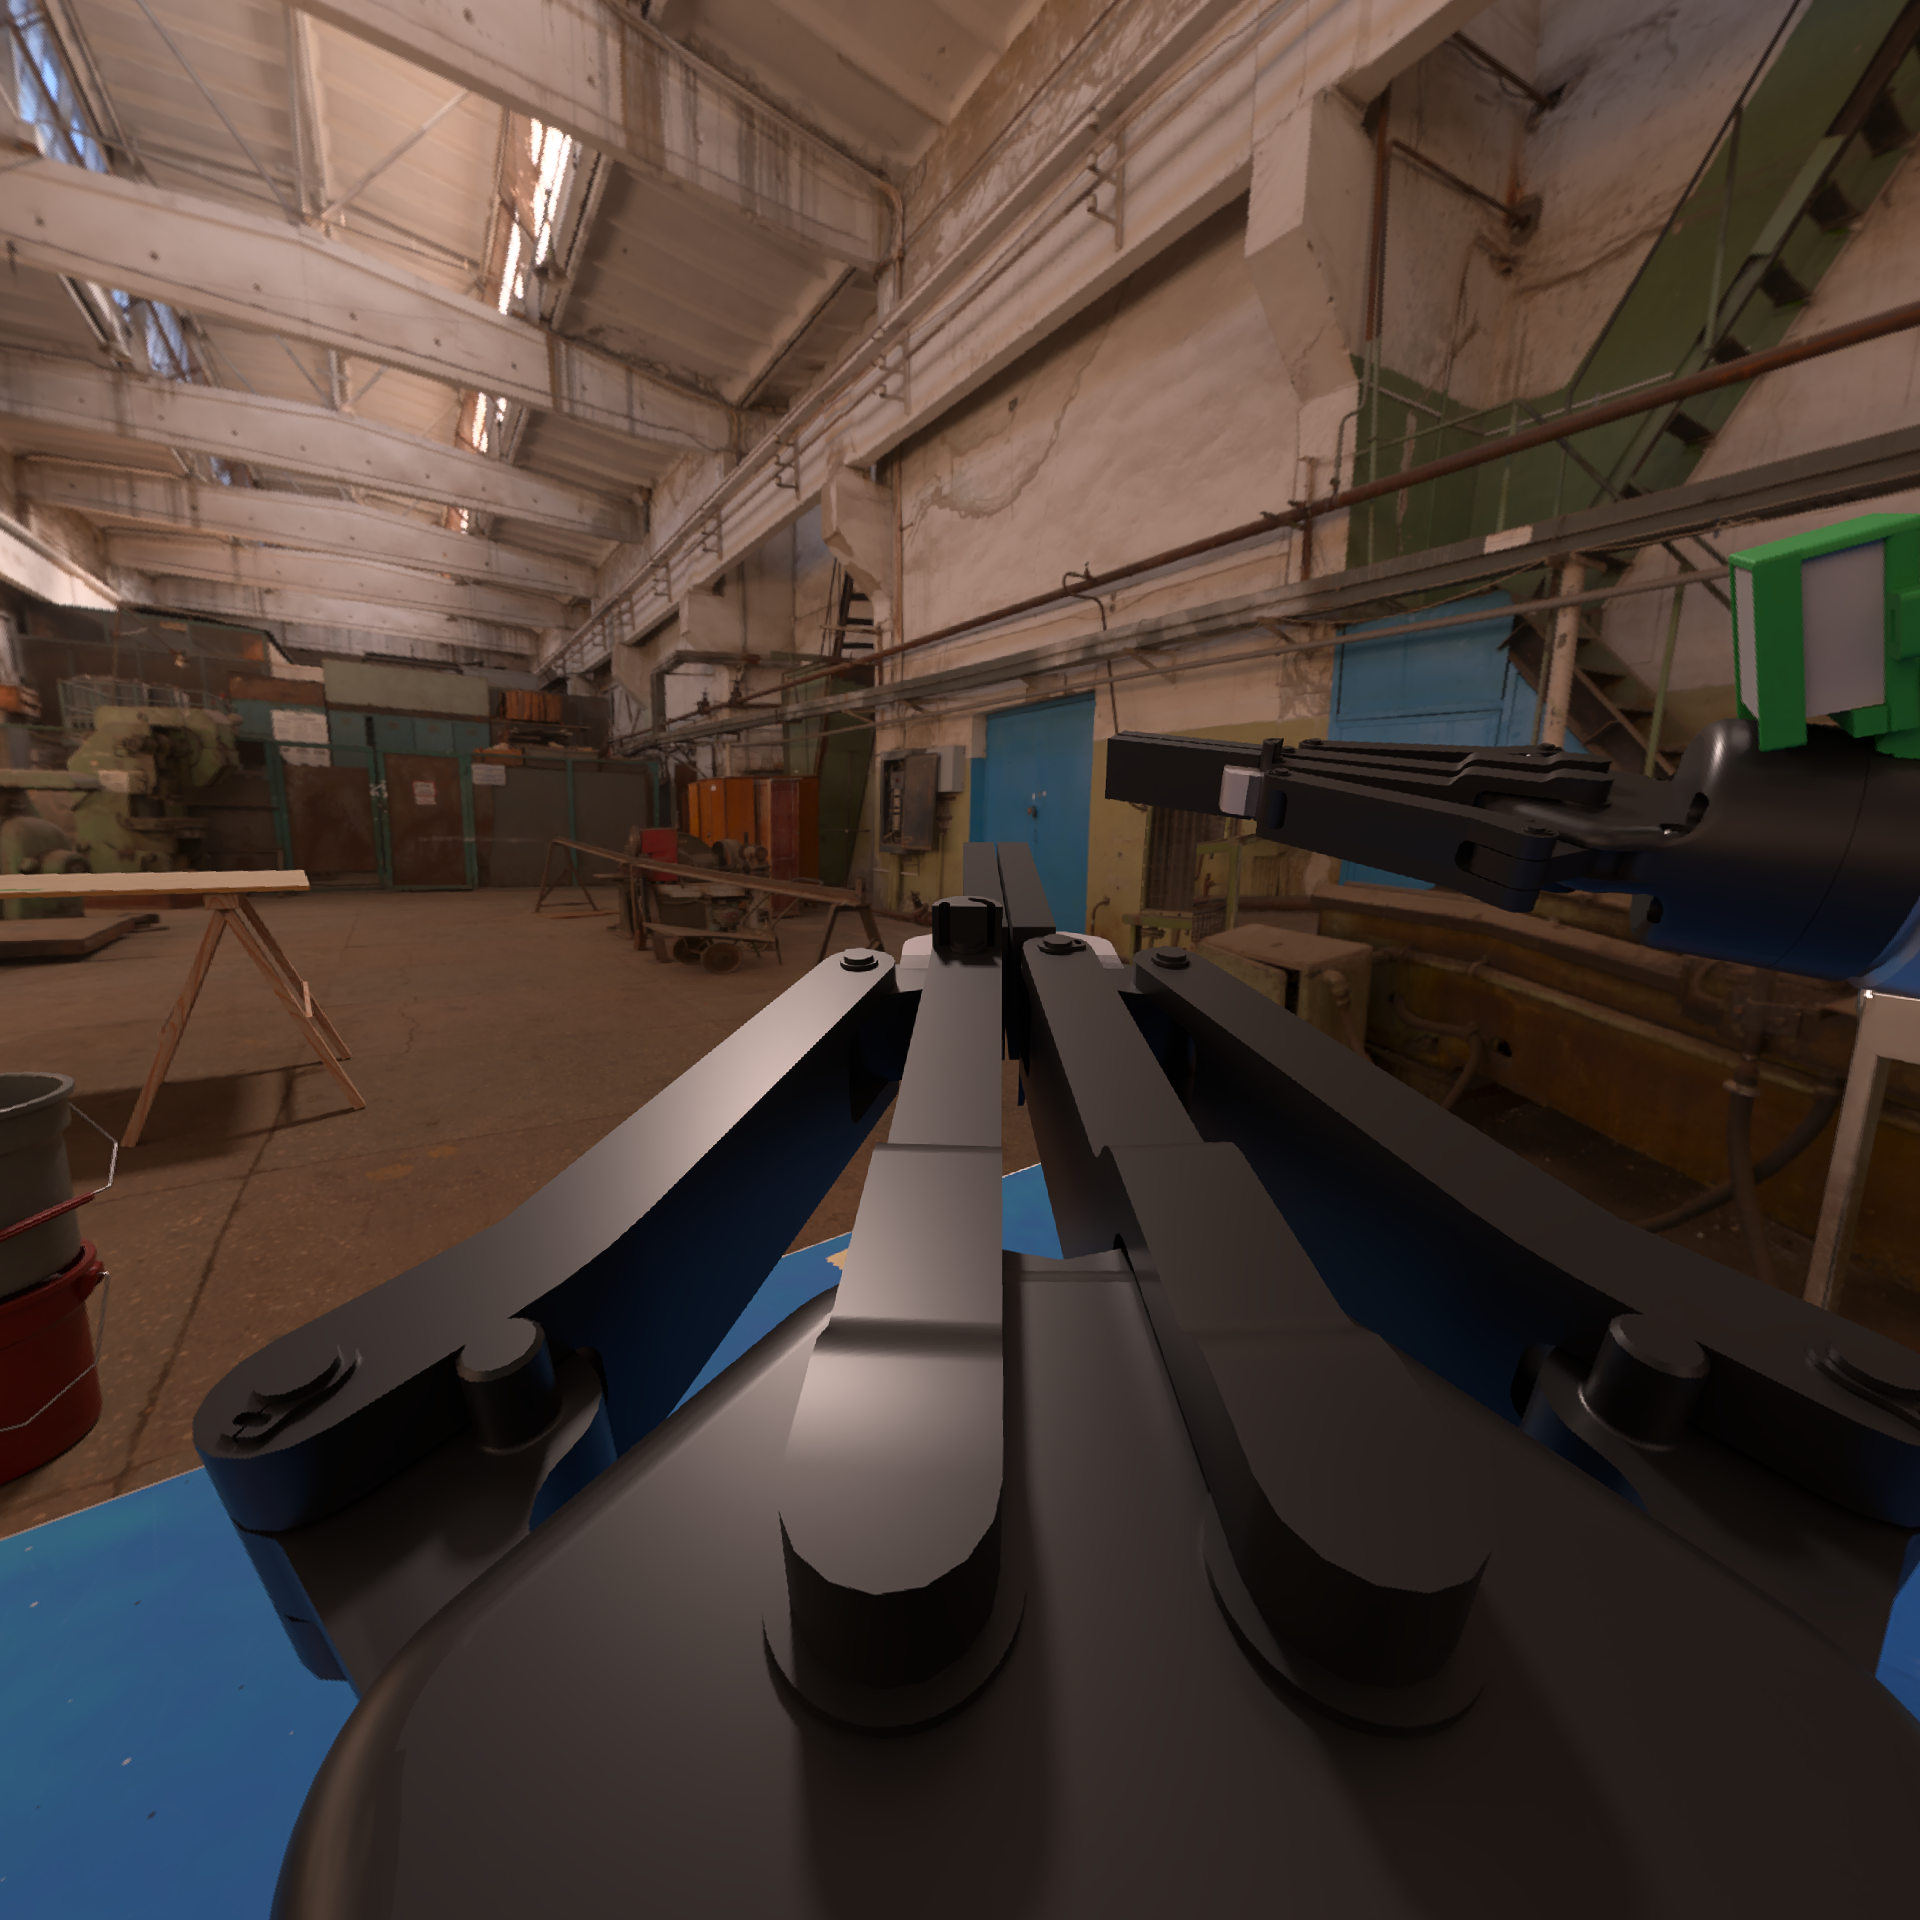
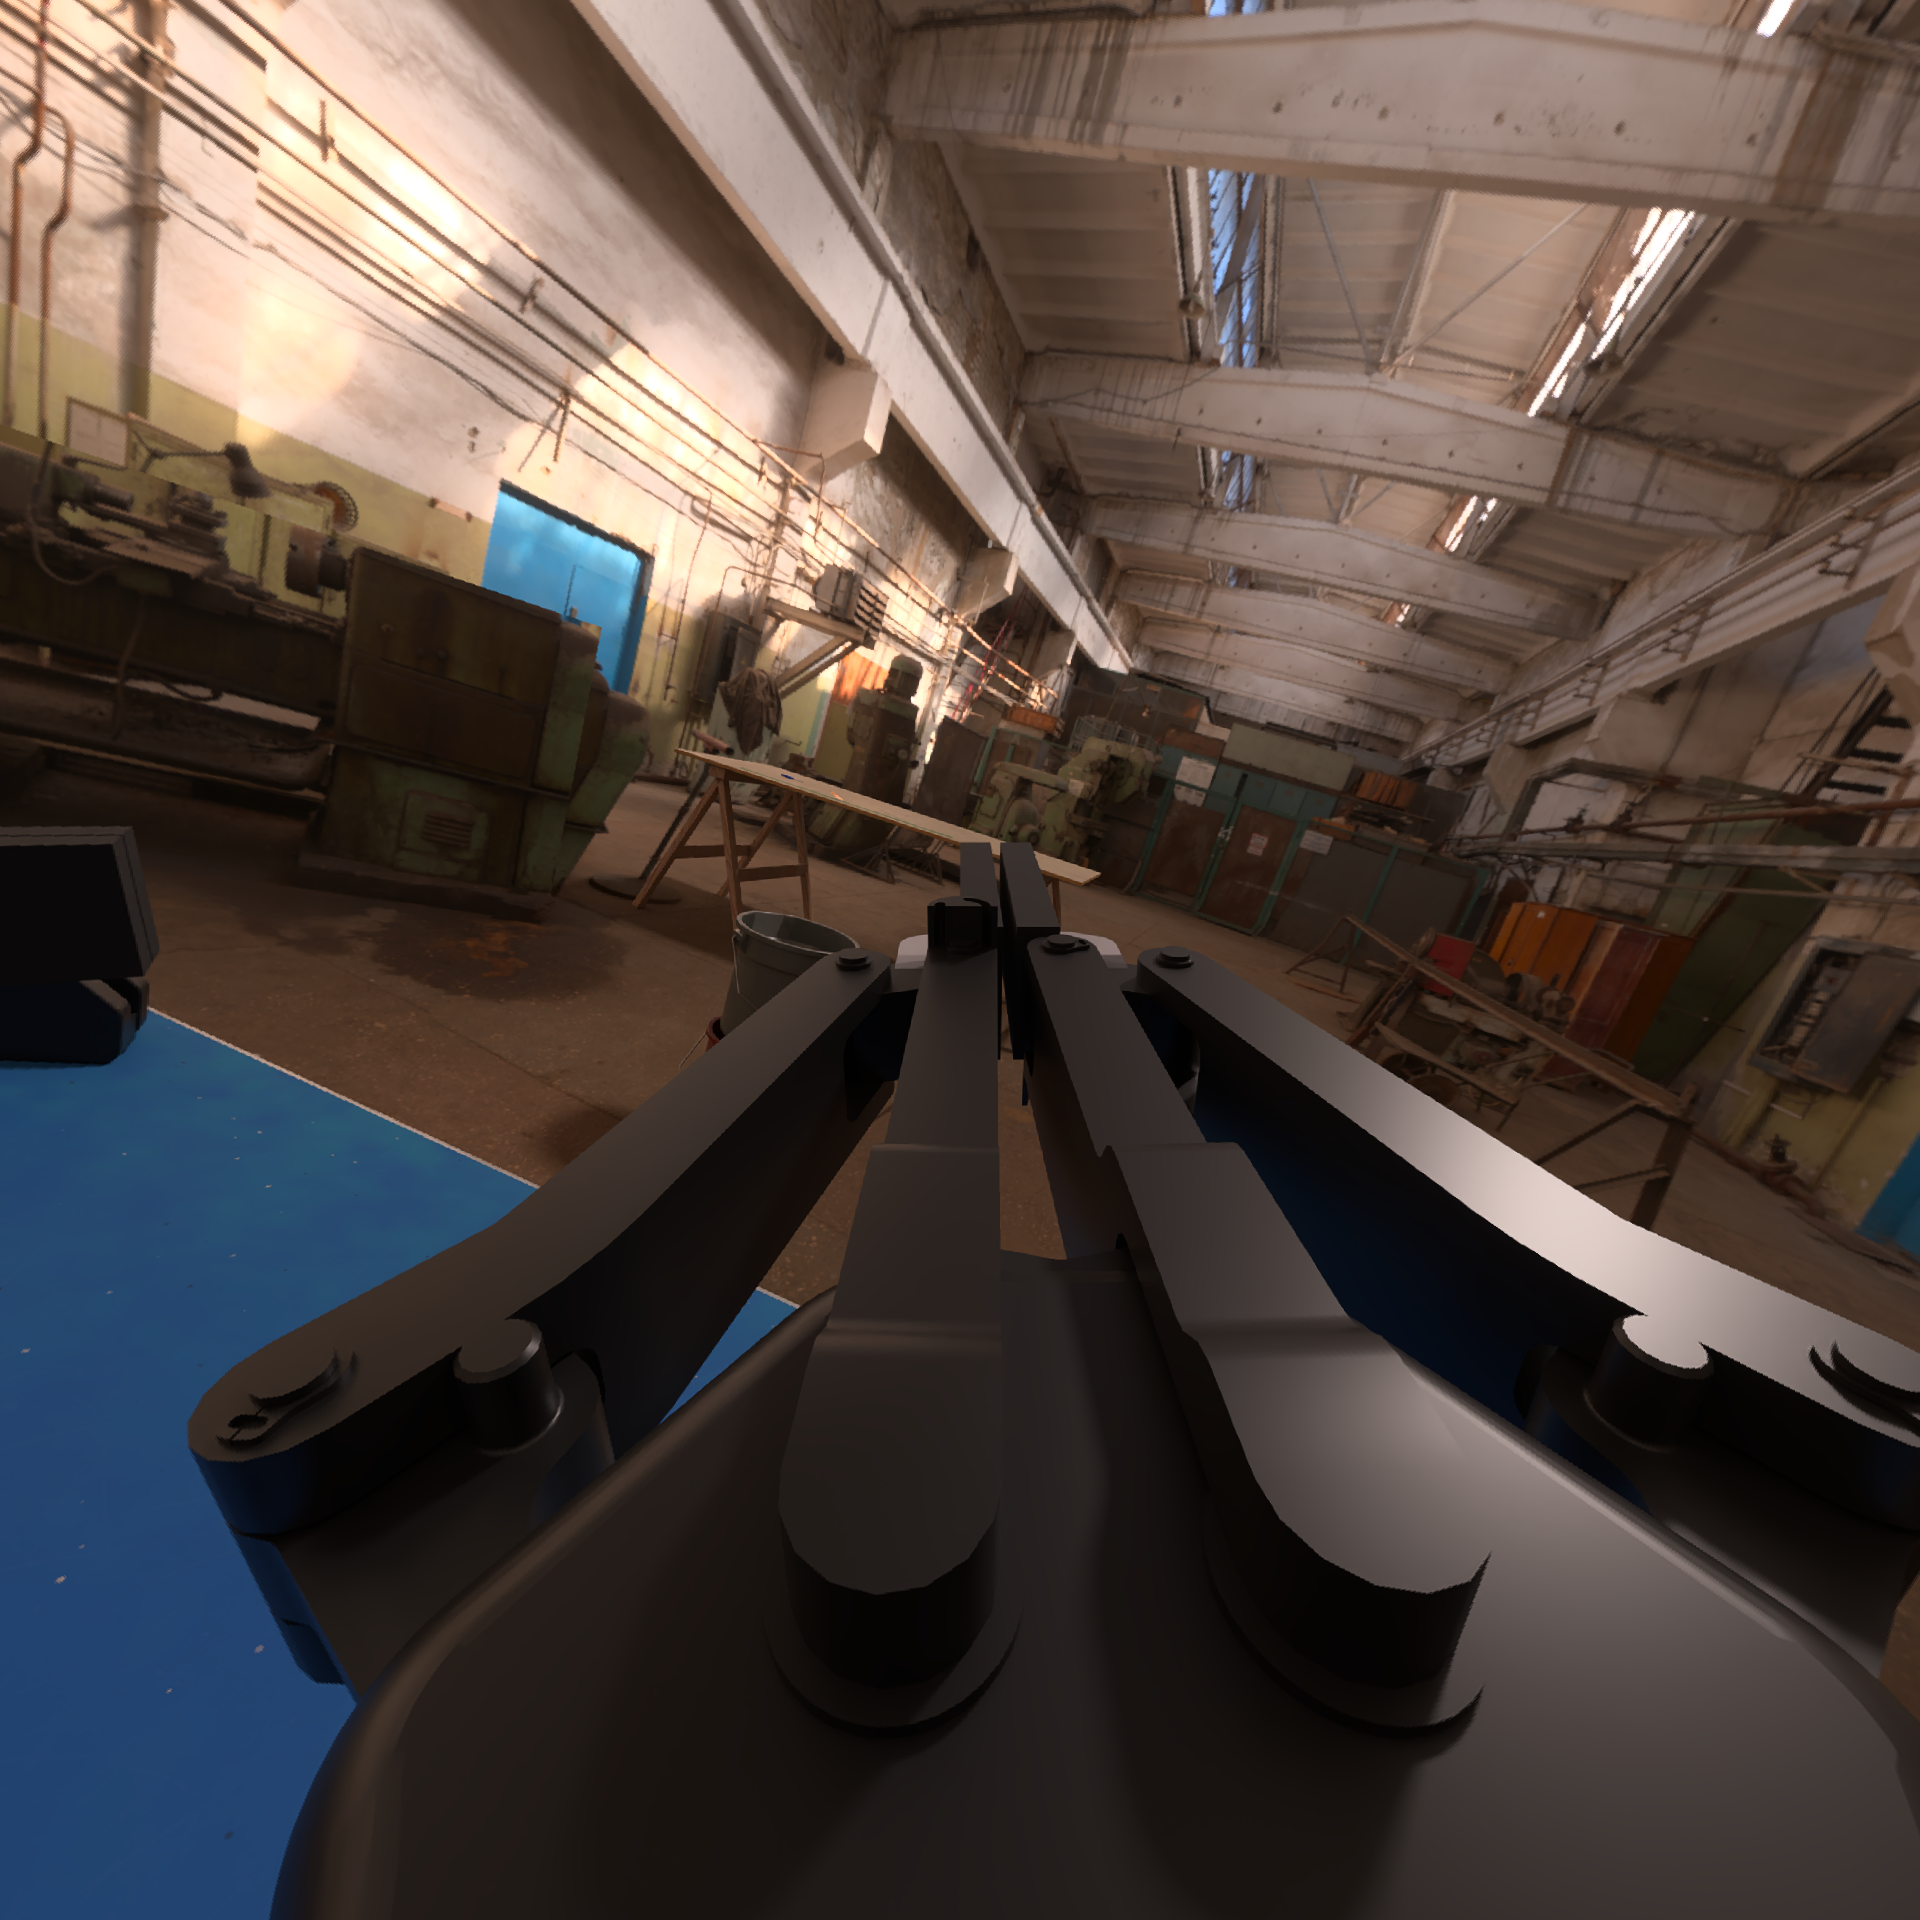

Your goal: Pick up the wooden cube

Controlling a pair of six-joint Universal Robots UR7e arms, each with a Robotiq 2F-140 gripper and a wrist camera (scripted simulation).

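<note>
**Both grippers closed up, wooden cube barely in view, if at all**

So the left gripper (image 1: 1000,883) is sitting with its two fingers pressed together, basically no gap between the tips, and nothing is being held between them. It's pointing out level over the edge of the blue table (image 1: 125,1704) toward the workshop hall. Off to its right, the right gripper (image 1: 1127,774) is showing up too, stretched out sideways with its fingers also pinched together, and a green block with a pale face (image 1: 1829,634) is sitting on top of its wrist.

In the right wrist view, the right gripper (image 2: 1000,883) is looking the same: fingers closed tight, empty, tilted a bit so the hall is leaning. The blue table (image 2: 156,1299) is filling the lower left there, and a dark chunk of the other arm (image 2: 68,935) is poking in at the left edge.

The wooden cube is barely appearing in the cameras, if at all, so its spot can't be told for sure. Both cameras are mostly looking past the table edge at the floor, a sawhorse bench (image 1: 208,935) and some buckets (image 1: 42,1299).
</note>
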